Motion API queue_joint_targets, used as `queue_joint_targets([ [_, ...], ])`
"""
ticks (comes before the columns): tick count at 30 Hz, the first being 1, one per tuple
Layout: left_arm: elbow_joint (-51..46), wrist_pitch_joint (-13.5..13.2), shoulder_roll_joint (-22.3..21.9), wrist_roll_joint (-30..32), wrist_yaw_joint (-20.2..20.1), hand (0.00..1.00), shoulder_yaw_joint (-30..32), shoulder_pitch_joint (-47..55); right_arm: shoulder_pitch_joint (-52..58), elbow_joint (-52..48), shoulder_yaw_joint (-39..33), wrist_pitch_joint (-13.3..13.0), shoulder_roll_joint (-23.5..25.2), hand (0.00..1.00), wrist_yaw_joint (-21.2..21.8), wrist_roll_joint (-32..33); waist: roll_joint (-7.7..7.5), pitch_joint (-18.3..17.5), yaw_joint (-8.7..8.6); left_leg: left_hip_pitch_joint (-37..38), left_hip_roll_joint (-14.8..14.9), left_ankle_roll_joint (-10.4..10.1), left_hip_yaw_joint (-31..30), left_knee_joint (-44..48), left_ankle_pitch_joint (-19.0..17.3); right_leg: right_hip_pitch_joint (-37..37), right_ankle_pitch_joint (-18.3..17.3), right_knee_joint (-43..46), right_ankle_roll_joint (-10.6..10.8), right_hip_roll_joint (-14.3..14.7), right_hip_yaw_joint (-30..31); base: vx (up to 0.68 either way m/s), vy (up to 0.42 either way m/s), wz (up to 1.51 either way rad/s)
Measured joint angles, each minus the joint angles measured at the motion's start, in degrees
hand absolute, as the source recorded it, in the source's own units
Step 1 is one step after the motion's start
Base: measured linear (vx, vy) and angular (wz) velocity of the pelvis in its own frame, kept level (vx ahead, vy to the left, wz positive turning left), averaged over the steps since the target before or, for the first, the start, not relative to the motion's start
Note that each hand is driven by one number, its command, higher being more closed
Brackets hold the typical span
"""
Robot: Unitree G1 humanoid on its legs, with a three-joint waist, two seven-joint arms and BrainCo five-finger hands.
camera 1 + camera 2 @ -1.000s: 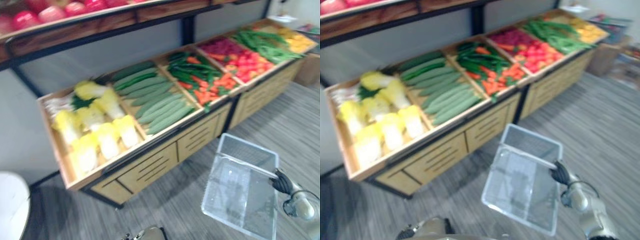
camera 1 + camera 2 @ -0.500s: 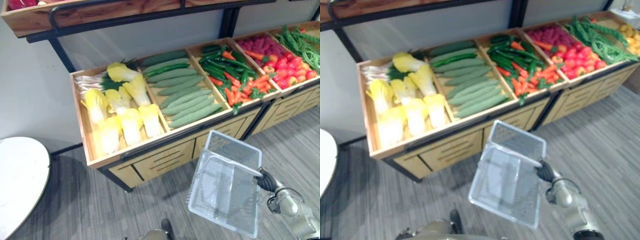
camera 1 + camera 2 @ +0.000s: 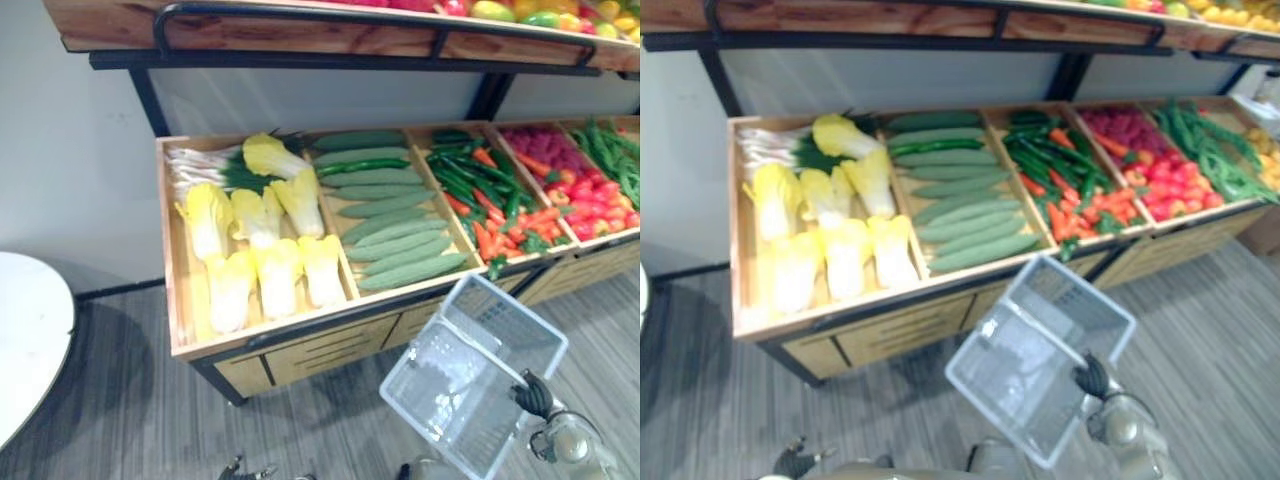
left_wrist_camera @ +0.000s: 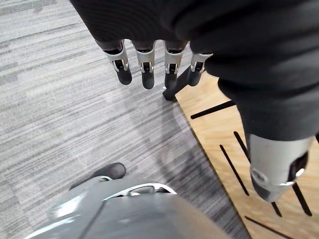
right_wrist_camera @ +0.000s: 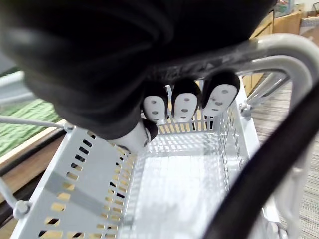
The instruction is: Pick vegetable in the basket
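My right hand hangs low at the right, shut on the handle of a white perforated plastic basket. The right wrist view shows its fingers curled round that handle and the basket with nothing in it. The basket hangs tilted in front of the wooden stand, just below the cucumbers. Yellow-white cabbages fill the left bin. Green peppers and carrots lie to the right. My left hand points straight fingers at the floor beside the stand's front.
Further right lie red vegetables and green beans. An upper shelf with fruit overhangs the bins. A white round table stands at the left. Grey floor runs in front of the stand.
The camera has swung, so the stand now shows squarer and the cabbage and cucumber bins sit central. The basket stays in my right hand, turned more cornerwise.
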Motion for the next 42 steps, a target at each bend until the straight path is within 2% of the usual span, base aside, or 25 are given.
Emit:
queue_joint_targets([
  [2, 0.0, 0.0, 0.0, 0.0, 0.2, 0.00, 0.0, -0.5, 0.9, 0.8, -2.1, 0.2, 0.4, 1.00, -0.1, 0.7, 0.03, 0.0, 0.00, 0.0, 0.0, -1.5, -2.0, 0.1, -0.4, 0.4, 1.2, -7.3, 1.8, 0.0, 2.7, 0.18, -0.216, 0.60],
  [4, 0.2, 0.0, 0.6, 0.0, 0.8, 0.00, 0.1, -0.3, 3.4, 2.1, -4.4, -0.1, 2.6, 1.00, -0.3, 2.3, -1.23, 0.1, -0.22, 0.9, -0.3, -4.4, -5.0, 0.8, -1.8, 3.3, 4.9, -9.7, 1.7, -1.0, 1.6, 0.16, -0.308, 0.66],
  [5, 0.4, 0.0, 0.7, 0.0, 0.9, 0.00, 0.5, -0.2, 3.7, 3.4, -4.6, -0.2, 3.0, 1.00, -0.3, 2.4, -1.42, 0.2, -0.21, 1.4, -0.2, -5.0, -5.3, 1.0, -2.3, 4.1, 8.0, -10.1, 2.4, -1.0, 1.1, 0.15, -0.334, 0.54],
  [6, 0.8, 0.0, -0.4, 0.0, 1.0, 0.00, 1.4, 0.1, 3.9, 6.3, -6.2, -0.1, 3.8, 1.00, -0.6, 3.0, -0.24, -0.2, -0.21, 2.0, 1.8, -6.3, -6.6, 0.8, -2.7, 5.6, 8.7, -10.4, 1.6, 0.6, -1.0, 0.17, -0.320, 0.36],
  [7, 0.8, -0.2, -2.2, 0.0, 1.0, 0.00, 1.8, 0.6, 3.9, 8.6, -8.0, -0.1, 4.0, 1.00, -0.7, 4.1, 1.90, -0.4, -0.17, 2.0, 4.0, -7.4, -6.8, 0.6, -2.8, 6.4, 8.7, -11.9, 1.4, 2.5, -2.3, 0.18, -0.302, 0.28],
  [8, 0.8, -0.3, -3.2, 0.0, 1.0, 0.00, 2.3, 0.8, 3.8, 9.9, -9.0, -0.2, 4.1, 1.00, -0.9, 4.4, 2.96, -0.5, -0.10, 2.0, 4.9, -7.9, -6.9, 0.3, -2.7, 6.8, 8.8, -12.5, 1.1, 3.3, -2.9, 0.17, -0.260, 0.20],
  [9, 1.3, -0.3, -4.6, 0.0, 1.0, 0.00, 3.0, 1.1, 3.2, 12.2, -11.1, -0.1, 4.5, 1.00, -1.0, 4.6, 4.71, -0.7, -0.19, 2.0, 6.2, -8.7, -7.0, -0.7, -2.1, 7.3, 8.6, -13.3, 0.4, 4.5, -4.1, 0.12, -0.184, 0.21],
  [11, 1.7, -0.4, -5.7, -0.1, 1.0, 0.00, 5.0, 1.1, 3.1, 15.7, -14.5, 0.3, 5.3, 1.00, -1.1, 5.1, 5.90, -0.8, -0.53, 2.2, 7.3, -10.0, -6.9, -2.3, -0.4, 8.0, 8.2, -13.5, -0.4, 5.6, -6.0, 0.15, -0.177, 0.46],
  [12, 1.7, -0.5, -6.0, -0.1, 1.1, 0.00, 6.3, 1.2, 3.1, 19.0, -17.0, 0.5, 5.9, 1.00, -1.6, 5.2, 5.87, -0.8, -0.61, 2.6, 7.9, -10.3, -6.6, -3.2, 0.6, 8.6, 7.8, -13.5, -0.9, 6.1, -7.1, 0.14, -0.139, 0.51],
  [16, 2.0, -0.6, -7.1, -1.8, 1.6, 0.00, 11.8, 1.5, 3.3, 27.3, -25.1, 1.3, 7.7, 1.00, -3.5, 5.6, 5.50, -0.8, -0.70, 3.2, 7.7, -10.3, -6.4, -4.3, 2.7, 10.7, 7.6, -14.9, -1.2, 6.0, -9.4, 0.09, -0.068, 0.32],
  [19, 2.2, -0.6, -7.4, -4.1, 3.8, 0.00, 19.3, 2.1, 3.5, 31.8, -31.7, 2.8, 10.1, 1.00, -4.8, 9.8, 5.07, -1.0, -1.38, 3.1, 6.8, -10.0, -5.3, -4.7, 3.9, 11.5, 7.9, -15.9, -0.9, 5.1, -9.5, -0.02, 0.015, 0.08],
  [24, 2.0, 0.0, -7.6, -4.6, 6.0, 0.00, 29.0, 2.6, 4.0, 34.5, -38.3, 3.6, 11.7, 1.00, -5.0, 12.3, 5.89, -2.0, -1.62, 4.1, 6.9, -9.6, -1.8, -8.0, 4.1, 12.1, 10.7, -20.1, -0.8, 6.0, -8.9, -0.06, 0.021, -0.10],
  [29, -3.5, 0.0, -8.2, -9.2, 9.6, 0.00, 36.0, 2.0, 4.9, 34.4, -44.5, 4.1, 13.9, 1.00, -5.1, 13.5, 5.57, -2.9, -1.54, 4.1, 6.8, -9.0, -1.4, -8.8, 4.2, 13.3, 12.3, -23.3, -0.9, 6.0, -9.0, -0.10, -0.005, -0.01],
  [31, -10.4, -0.1, -9.4, -10.8, 12.1, 0.00, 36.4, 2.5, 5.1, 34.2, -45.2, 4.4, 14.5, 1.00, -5.4, 13.6, 5.52, -3.2, -1.50, 4.0, 6.9, -8.9, -0.7, -9.2, 4.2, 13.3, 12.3, -23.6, -0.9, 6.1, -9.1, -0.04, -0.006, 0.03],
  [32, -18.4, -1.0, -10.8, -10.8, 14.5, 0.00, 35.4, 3.1, 5.5, 33.8, -45.1, 4.5, 15.3, 1.00, -6.0, 14.0, 5.51, -3.5, -1.35, 3.9, 7.0, -8.9, 0.1, -9.2, 4.2, 13.4, 12.3, -23.8, -0.9, 6.1, -9.3, -0.02, -0.006, 0.05],
  [34, -27.8, -2.4, -12.3, -10.4, 17.4, 0.00, 33.0, 4.1, 6.4, 32.1, -44.5, 4.6, 16.6, 1.00, -6.6, 14.1, 5.64, -3.8, -1.19, 3.9, 7.0, -8.9, 0.5, -9.2, 4.2, 13.5, 12.3, -23.9, -0.9, 6.1, -9.6, 0.00, -0.003, 0.04],
  [35, -35.0, -3.3, -13.3, -9.7, 19.5, 0.00, 30.7, 4.8, 7.2, 31.0, -43.6, 4.6, 17.6, 1.00, -7.2, 14.2, 5.68, -4.1, -1.19, 3.9, 7.0, -8.9, 0.5, -9.2, 4.3, 13.5, 12.5, -23.9, -0.8, 5.9, -9.9, 0.03, 0.006, 0.05],
  [37, -43.0, -4.0, -14.7, -6.2, 21.8, 0.00, 27.9, 5.0, 8.7, 29.7, -40.9, 4.6, 18.3, 1.00, -7.4, 15.8, 5.55, -4.6, -1.05, 3.9, 6.9, -8.7, 0.5, -9.3, 4.5, 13.7, 13.1, -23.7, -0.6, 5.7, -10.5, 0.06, 0.013, 0.08],
  [42, -52.8, -4.5, -15.4, -3.1, 23.8, 0.00, 23.6, 3.5, 9.3, 29.3, -36.3, 4.6, 18.3, 1.00, -7.8, 15.8, 4.59, -5.5, -0.10, 4.0, 6.8, -8.9, 1.3, -9.2, 4.7, 13.7, 13.1, -23.5, -0.6, 5.5, -10.5, 0.08, 0.019, 0.02],
])
